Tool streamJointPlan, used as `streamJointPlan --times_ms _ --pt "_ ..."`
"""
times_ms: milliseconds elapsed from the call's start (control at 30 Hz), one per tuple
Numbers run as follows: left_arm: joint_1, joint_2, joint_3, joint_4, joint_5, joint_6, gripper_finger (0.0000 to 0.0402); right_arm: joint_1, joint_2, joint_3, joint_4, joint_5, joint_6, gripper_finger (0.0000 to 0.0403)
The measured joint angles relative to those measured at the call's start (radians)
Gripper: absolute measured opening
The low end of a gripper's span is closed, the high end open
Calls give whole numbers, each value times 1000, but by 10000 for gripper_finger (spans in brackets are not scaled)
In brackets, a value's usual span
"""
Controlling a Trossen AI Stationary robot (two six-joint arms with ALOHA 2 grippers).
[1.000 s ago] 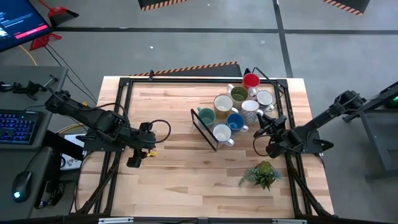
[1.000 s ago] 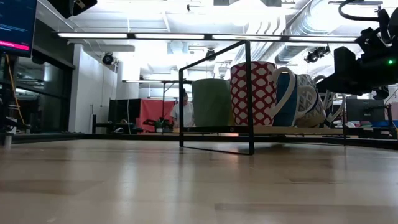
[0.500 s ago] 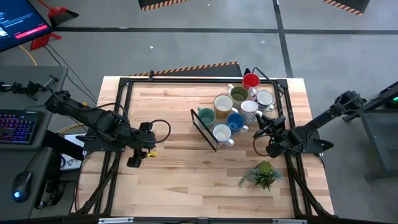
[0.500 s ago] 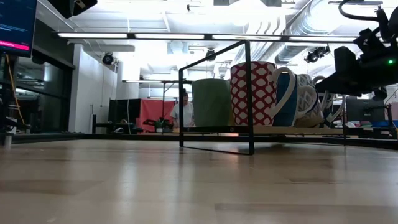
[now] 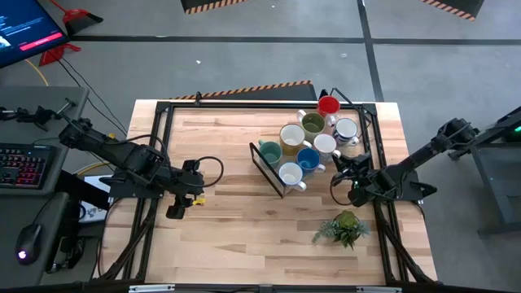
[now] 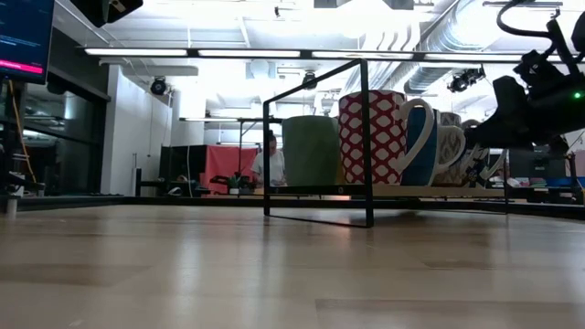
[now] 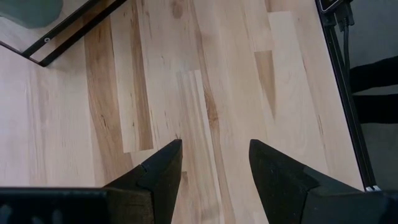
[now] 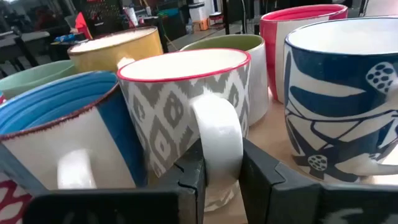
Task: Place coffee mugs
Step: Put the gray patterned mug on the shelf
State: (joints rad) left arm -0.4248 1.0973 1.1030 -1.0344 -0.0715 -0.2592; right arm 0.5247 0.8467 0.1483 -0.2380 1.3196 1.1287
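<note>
Several coffee mugs stand packed together on a black-framed rack (image 5: 262, 167) at the table's far right: cream-yellow (image 5: 291, 135), olive (image 5: 313, 122), red (image 5: 328, 105), teal (image 5: 269, 151), blue (image 5: 307, 158) and a white one with a blue pattern (image 5: 346, 129). Among them is a grey-patterned white mug (image 8: 186, 93) with a red rim. My right gripper (image 8: 222, 177) is at that mug's near right side (image 5: 342, 167), shut on it. My left gripper (image 7: 211, 162) hangs open above bare wood at the table's left (image 5: 175, 210). My right gripper has the grey-patterned mug's handle (image 8: 217, 140) between its two fingers, one finger (image 8: 189, 180) on each side of the loop, with no gap showing. The fingers come nearly level from the table's near right. The mug stands upright on the rack's shelf, close against its neighbours.
A small green potted plant (image 5: 342, 226) stands near the table's right edge, just nearer than my right arm. The rack's tall black frame (image 6: 366, 137) rises on the mugs' left side. Bare wood lies across the middle and left of the table (image 5: 228, 236).
My right gripper has turned at the wrist and tipped slightly downward while staying in place. The grey-patterned mug, which leaned with its side showing from above, now stands upright, rim up, among the other mugs.
</note>
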Motion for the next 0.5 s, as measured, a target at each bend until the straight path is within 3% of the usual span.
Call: streamJointPlan --times_ms 500 --pt "0 0 0 0 0 0 177 0 0 0 -27 -39 48 59"
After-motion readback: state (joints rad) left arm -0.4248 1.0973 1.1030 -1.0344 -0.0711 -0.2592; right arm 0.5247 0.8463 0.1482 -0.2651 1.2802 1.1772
